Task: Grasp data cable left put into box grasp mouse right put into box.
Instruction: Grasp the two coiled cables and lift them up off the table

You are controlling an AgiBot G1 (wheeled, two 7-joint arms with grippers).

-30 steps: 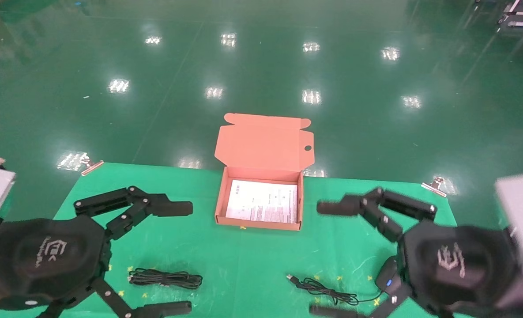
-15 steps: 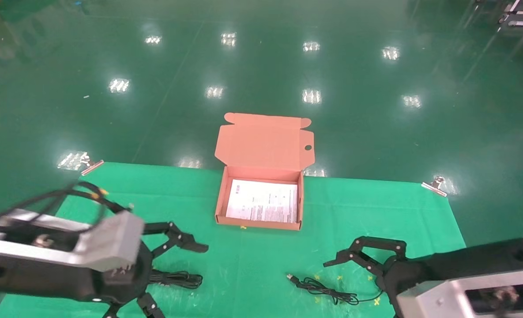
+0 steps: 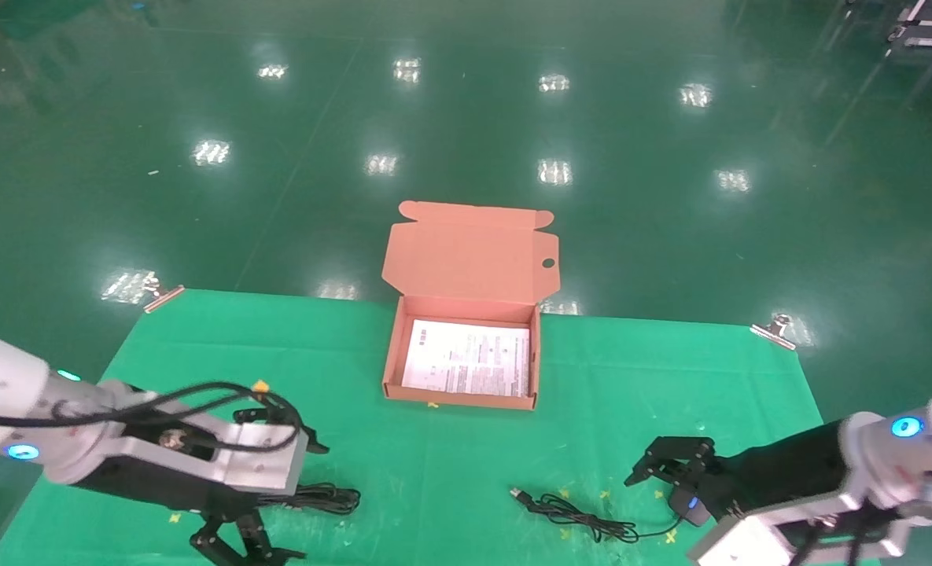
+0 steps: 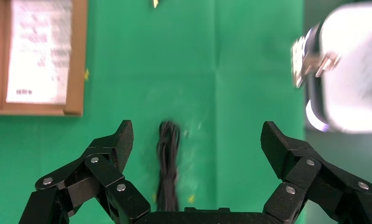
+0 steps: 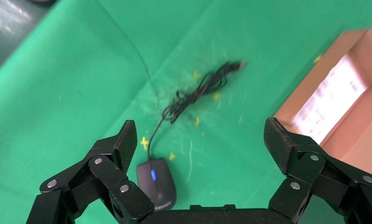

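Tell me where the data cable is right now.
In the head view the data cable lies on the green mat at the robot's left, nearer the robot than the box, with the open left pincer over its end.

Boxes: one box [image 3: 466,303] is sitting at the far middle of the cloth, lid standing open.
Printed sheets: one white sheet [image 3: 468,358] is lying inside that box.
Data cables: one data cable [image 3: 320,498] is lying at the near left, a bundled cord with no mouse body.
Mice: one mouse [image 5: 157,183] is lying at the near right, its cord [image 3: 580,518] trailing left to a single USB plug [image 3: 519,495].
Grippers: two are showing, the left gripper [image 4: 196,140] and the right gripper [image 5: 200,137], both with fingers spread wide.
Green cloths: one green cloth [image 3: 631,369] is covering the work surface.
Metal clips: two are holding the cloth's far corners, a left clip [image 3: 162,295] and a right clip [image 3: 775,329].
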